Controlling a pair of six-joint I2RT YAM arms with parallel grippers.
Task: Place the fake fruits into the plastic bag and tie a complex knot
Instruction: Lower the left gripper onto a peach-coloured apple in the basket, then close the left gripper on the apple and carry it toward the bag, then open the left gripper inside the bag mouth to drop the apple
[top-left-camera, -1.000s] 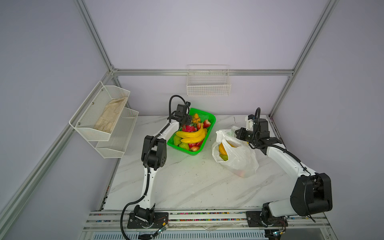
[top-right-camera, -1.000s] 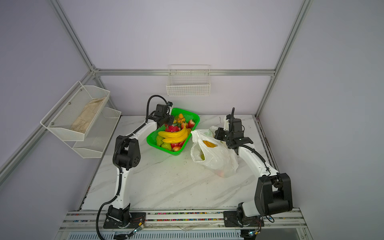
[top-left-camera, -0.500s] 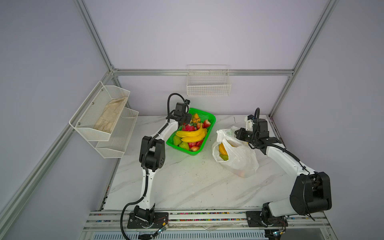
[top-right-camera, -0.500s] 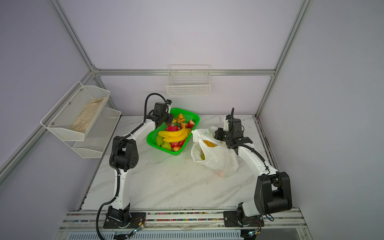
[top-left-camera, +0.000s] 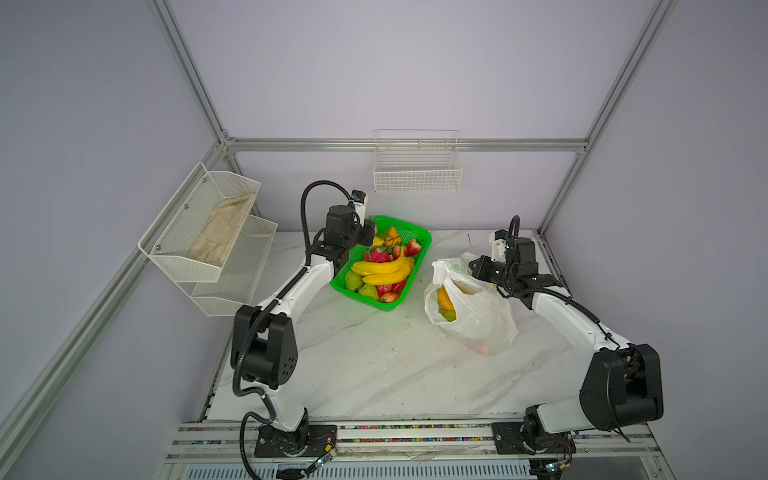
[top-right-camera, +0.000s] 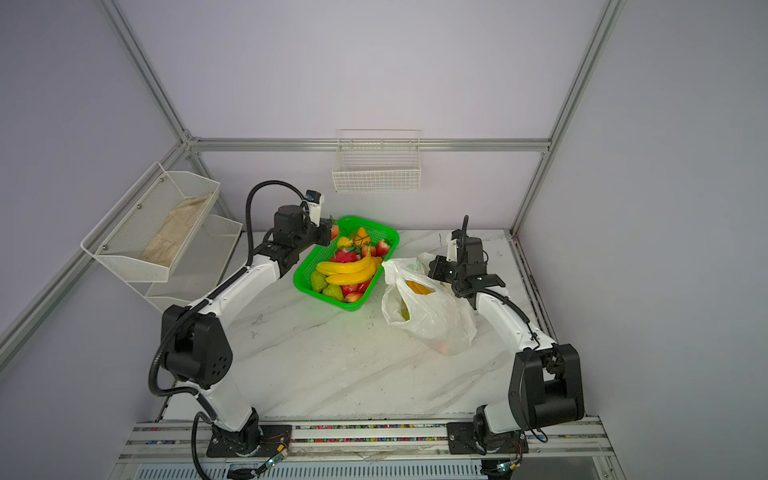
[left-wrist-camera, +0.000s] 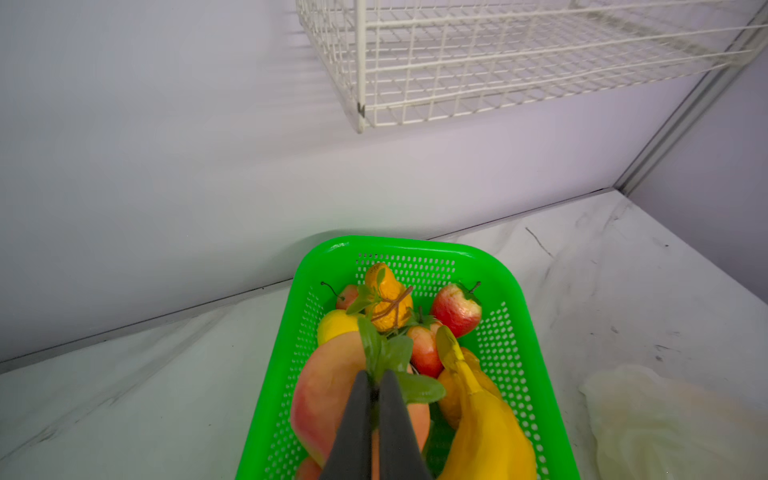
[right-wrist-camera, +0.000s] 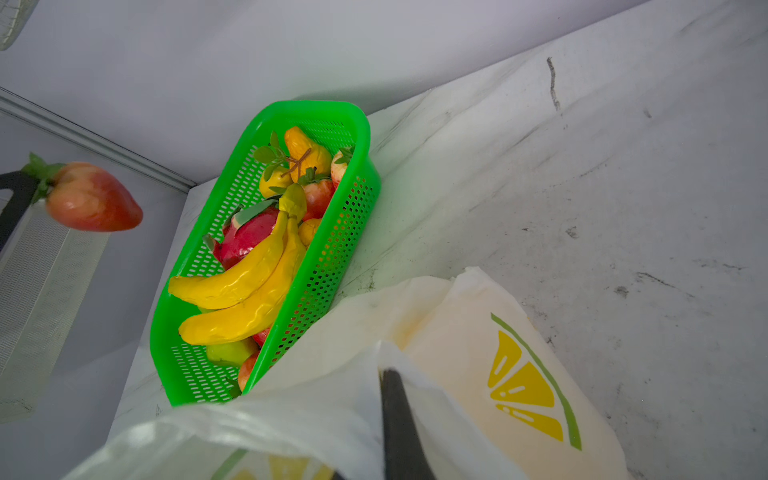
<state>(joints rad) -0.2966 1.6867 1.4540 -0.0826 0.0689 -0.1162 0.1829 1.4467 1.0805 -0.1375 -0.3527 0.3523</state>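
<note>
pinching the leafy green top of one strawberry (left-wrist-camera: 328, 399) with the left gripper (left-wrist-camera: 375, 376), pressed together on the leaves, up above the far left corner of one green basket (left-wrist-camera: 399, 245) and clear of the pile. pinching the rim of one plastic bag (top-left-camera: 478, 320) with the right gripper (top-left-camera: 473, 266), closed on the thin plastic, holding the mouth up and open toward the basket.

inside the basket: one bunch of two bananas (top-left-camera: 384, 270), one pink dragon fruit (top-left-camera: 377, 254), two green pears (top-left-camera: 353, 281), three more strawberries at the far end, one twig of small orange fruits (left-wrist-camera: 388, 299), one round yellow fruit (left-wrist-camera: 334, 326); more red at the near end, too buried to count.

inside the bag, seen through the mouth: one yellow piece (top-left-camera: 444, 297) above one green piece (top-left-camera: 449, 316); something reddish lower down behind the plastic, not identifiable. one half lemon slice print (right-wrist-camera: 528, 386) on the bag's side.

bag lying on the worktop (top-left-camera: 374, 365) just beside the basket's right side.

further out: one wire basket (top-left-camera: 417, 174) on the back wall, two wire shelves (top-left-camera: 183, 268) stacked on the left wall, one beige cloth (top-left-camera: 220, 232) in the upper one.

against a second ago: left elbow swung down and out toward the front edge, left wrist drawn back a little at the basket's far end. right arm, bag and basket in the same places.
</note>
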